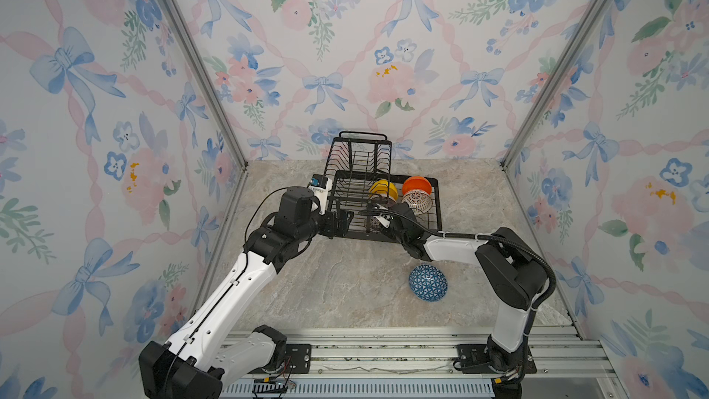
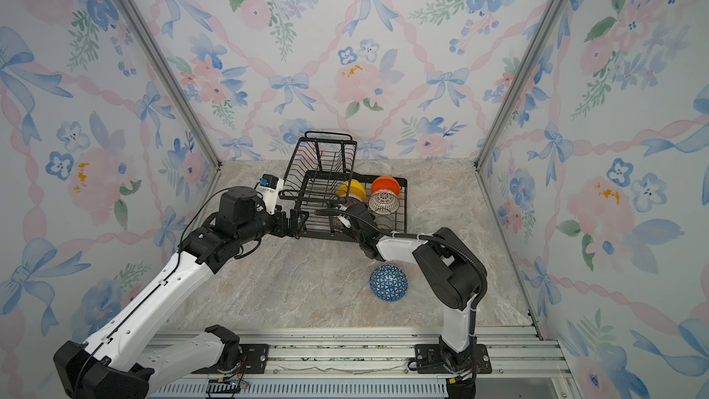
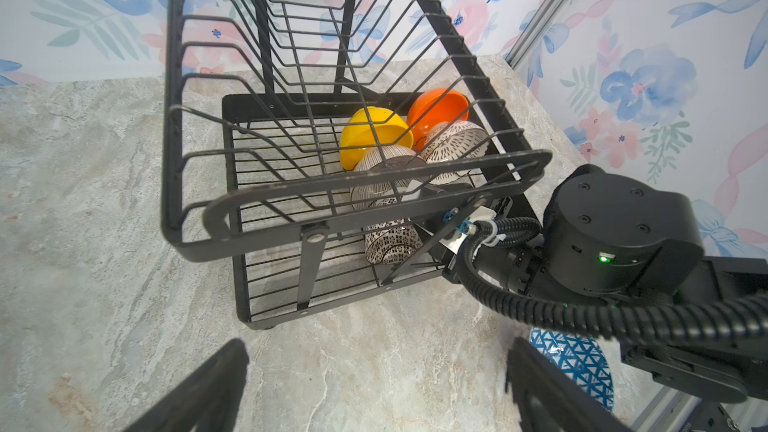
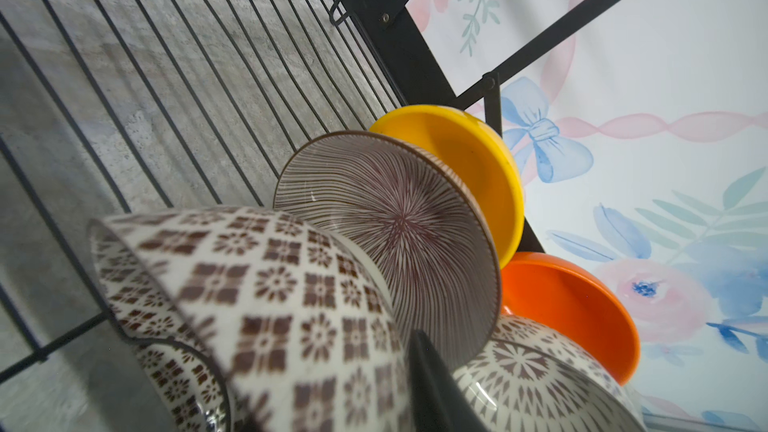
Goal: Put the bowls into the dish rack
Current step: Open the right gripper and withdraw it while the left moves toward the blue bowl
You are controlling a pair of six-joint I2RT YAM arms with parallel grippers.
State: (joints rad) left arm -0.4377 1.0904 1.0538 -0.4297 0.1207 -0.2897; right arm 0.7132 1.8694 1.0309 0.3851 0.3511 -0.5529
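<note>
The fingers (image 4: pixel 436 384) of the right gripper (image 1: pixel 380 220) are sitting deep in the lower tray (image 4: pixel 166 56) of the dish rack (image 1: pixel 358 155). One dark finger is lying close beside the outer wall of the mosaic bowl (image 4: pixel 257 305). Its partner is hidden behind that blurred bowl, so I cannot tell whether the jaws are clamping the bowl or standing off it.

The mosaic bowl is lying on its side on the tray wires, just beside the striped bowl (image 4: pixel 395 218). The yellow bowl (image 4: pixel 453 151), orange bowl (image 4: pixel 573 305) and lattice bowl (image 4: pixel 532 371) are crowding in beyond it.

The step in hand looks like seating this bowl. To do it well, the bowl should be bearing fully on the wires and leaning on its striped neighbour before the fingers part all the way. The finger should be drawing straight off the wall, not scraping along it (a nudge here could topple the whole row). The wrist is working under the upper basket's front rail, so backing out low and level looks safer than lifting.

The left gripper (image 1: pixel 342 221) is spread wide and holding nothing, just beside the rack's near left corner, well placed to steady the frame. The blue bowl (image 1: pixel 427 283) is lying upside down on the table (image 1: pixel 326 301) near the right forearm, so a wide swing could knock it.
</note>
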